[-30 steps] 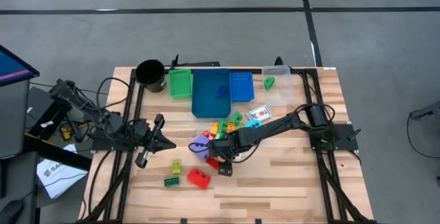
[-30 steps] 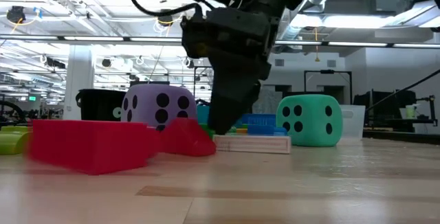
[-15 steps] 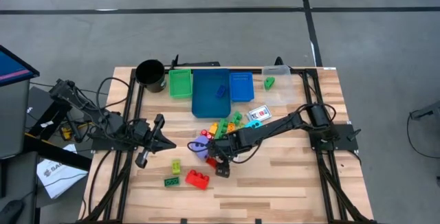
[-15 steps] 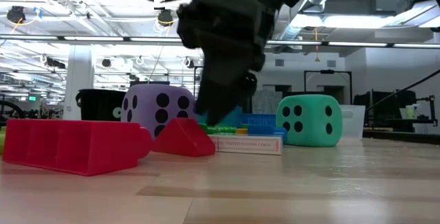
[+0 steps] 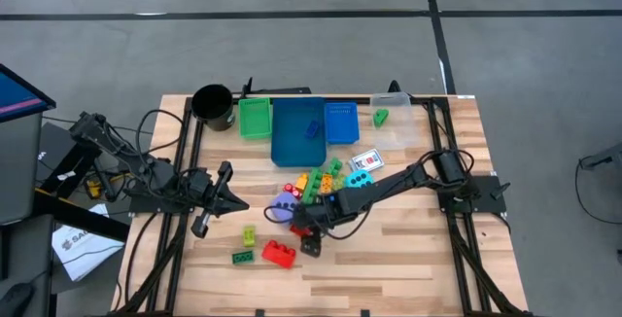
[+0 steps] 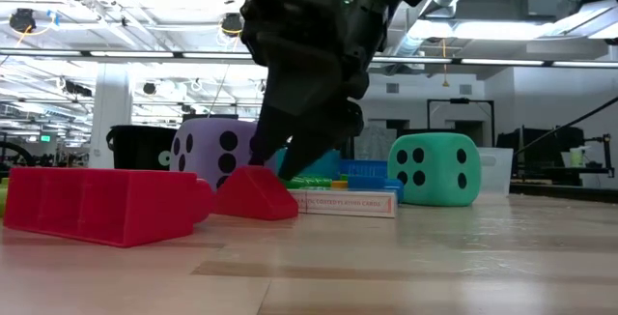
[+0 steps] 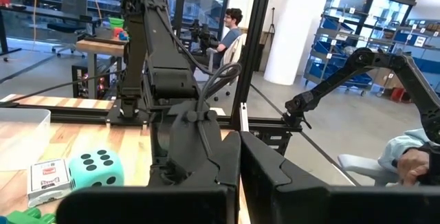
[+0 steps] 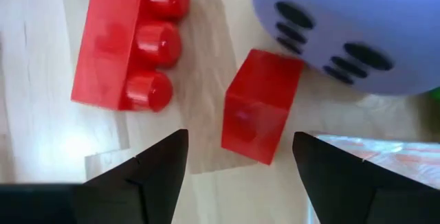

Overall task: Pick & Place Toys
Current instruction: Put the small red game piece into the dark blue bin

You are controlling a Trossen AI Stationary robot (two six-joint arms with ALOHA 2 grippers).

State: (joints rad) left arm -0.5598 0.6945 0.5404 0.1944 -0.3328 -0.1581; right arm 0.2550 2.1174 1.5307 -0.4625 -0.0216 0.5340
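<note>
Small red block between spread fingers (image 8: 161, 165)

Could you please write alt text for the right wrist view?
The right gripper hangs open, jaws either side of a small red block on the wooden table. A long red studded brick lies nearby; the purple dice touches the block.

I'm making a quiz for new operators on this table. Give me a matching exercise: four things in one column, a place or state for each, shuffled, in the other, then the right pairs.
Things:
1. small red cube
2. long red brick
3. purple dice
4. left end effector

Places or states:
A. shut, waiting at the table's left side
B. in line between the open fingers of the right end effector
C. lying by a green brick
D. right beside the small red cube

Pairs: 1-B, 2-C, 3-D, 4-A
</note>
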